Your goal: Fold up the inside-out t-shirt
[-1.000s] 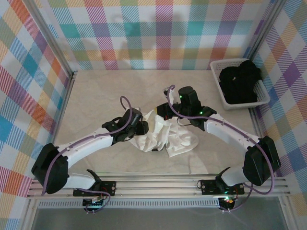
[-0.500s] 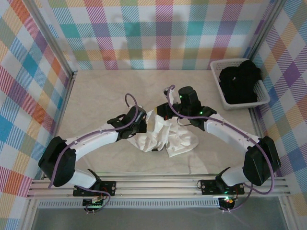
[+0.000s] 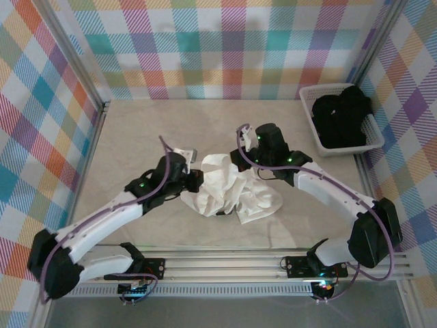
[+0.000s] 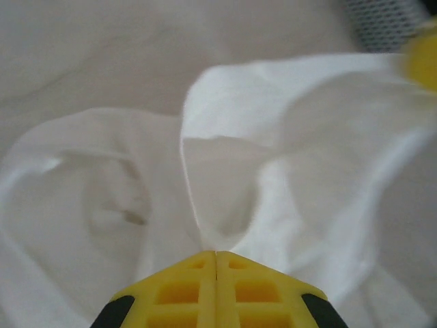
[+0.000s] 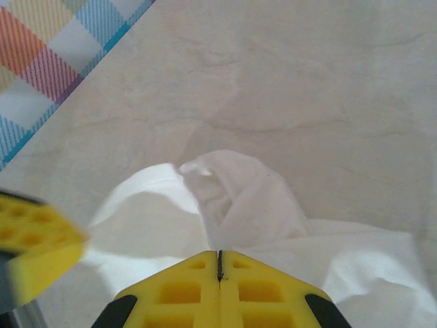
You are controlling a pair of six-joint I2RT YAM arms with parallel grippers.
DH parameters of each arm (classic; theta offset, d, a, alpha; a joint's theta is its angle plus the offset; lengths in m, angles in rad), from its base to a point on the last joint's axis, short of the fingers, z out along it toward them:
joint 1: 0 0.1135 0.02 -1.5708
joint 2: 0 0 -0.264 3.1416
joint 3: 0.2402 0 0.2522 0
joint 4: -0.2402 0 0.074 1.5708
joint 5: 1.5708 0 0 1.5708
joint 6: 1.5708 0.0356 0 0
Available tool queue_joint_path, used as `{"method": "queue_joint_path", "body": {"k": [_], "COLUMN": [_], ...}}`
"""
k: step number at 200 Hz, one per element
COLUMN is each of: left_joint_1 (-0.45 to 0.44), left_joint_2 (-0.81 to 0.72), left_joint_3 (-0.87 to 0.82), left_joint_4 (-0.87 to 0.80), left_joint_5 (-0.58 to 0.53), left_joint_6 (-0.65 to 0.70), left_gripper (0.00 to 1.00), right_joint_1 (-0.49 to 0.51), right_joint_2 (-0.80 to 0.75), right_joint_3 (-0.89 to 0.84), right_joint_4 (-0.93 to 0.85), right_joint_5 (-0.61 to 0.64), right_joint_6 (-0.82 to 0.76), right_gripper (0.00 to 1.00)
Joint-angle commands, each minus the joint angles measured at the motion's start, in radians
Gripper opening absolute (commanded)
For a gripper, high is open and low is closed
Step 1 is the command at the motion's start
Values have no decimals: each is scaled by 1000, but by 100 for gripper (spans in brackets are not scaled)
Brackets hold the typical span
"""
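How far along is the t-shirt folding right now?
Done: no fold looks made yet; the t-shirt lies crumpled in a heap on the table. In hand: the left jaws are pinched shut on its left edge, and the right jaws on its far edge. Left: spread it flat, then make every fold.

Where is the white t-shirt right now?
In the overhead view the t-shirt lies bunched up mid-table between the left hand and the right hand. Both hands pinch its cloth, and it sits well left of the basket.
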State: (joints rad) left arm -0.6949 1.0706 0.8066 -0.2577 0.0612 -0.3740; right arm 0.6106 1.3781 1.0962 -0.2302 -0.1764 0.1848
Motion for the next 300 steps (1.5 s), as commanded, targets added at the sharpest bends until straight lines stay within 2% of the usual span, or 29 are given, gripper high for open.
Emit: {"method": "queue_joint_path", "body": {"k": [1, 49, 87, 117, 140, 158, 164, 178, 188, 195, 207, 220, 229, 247, 256, 274, 300], "left_joint_1": [4, -46, -136, -222, -289, -320, -321, -315, -285, -246, -141, -28, 44, 181, 256, 366, 382], "left_joint_2": [-79, -102, -25, 70, 171, 247, 268, 292, 272, 243, 182, 133, 121, 163, 206, 316, 478], "left_joint_3": [-59, -92, -44, 26, 113, 164, 184, 216, 210, 185, 113, 56, 35, 34, 31, 33, 91], "left_joint_4": [99, 121, 106, 123, 37, -11, -52, -108, -94, -46, 65, 120, 111, 13, -7, 25, 42], "left_joint_5": [269, 387, 408, 442, 478, 553, 580, 597, 564, 537, 486, 343, 240, 54, 44, 103, 172], "left_joint_6": [66, 167, 265, 300, 358, 385, 390, 412, 388, 341, 222, 88, 18, -119, -155, -184, -159], "left_gripper": [0, 0, 0, 0, 0, 0, 0, 11, 28, 35, 42, 51, 56, 61, 61, 63, 66], "right_joint_1": [-40, -108, -120, -121, -121, -119, -120, -117, -108, -101, -87, -78, -73, -69, -69, -71, -83], "right_joint_2": [-34, -3, -14, -95, -197, -286, -315, -378, -408, -419, -404, -332, -253, -59, 48, 247, 444], "right_joint_3": [80, 201, 212, 121, 11, -109, -155, -229, -239, -236, -225, -206, -185, -124, -64, 74, 201], "right_joint_4": [-78, -236, -353, -402, -498, -559, -553, -524, -491, -446, -336, -209, -132, -10, -1, -53, -150], "right_joint_5": [44, -38, 21, 78, 183, 248, 248, 246, 267, 272, 257, 202, 159, 89, 90, 134, 117], "right_joint_6": [-77, -120, -135, -79, 42, 168, 202, 229, 208, 180, 133, 84, 57, 31, 16, -16, -22], "right_gripper": [0, 0, 0, 0, 0, 0, 5, 17, 25, 31, 38, 43, 46, 51, 57, 64, 69]}}
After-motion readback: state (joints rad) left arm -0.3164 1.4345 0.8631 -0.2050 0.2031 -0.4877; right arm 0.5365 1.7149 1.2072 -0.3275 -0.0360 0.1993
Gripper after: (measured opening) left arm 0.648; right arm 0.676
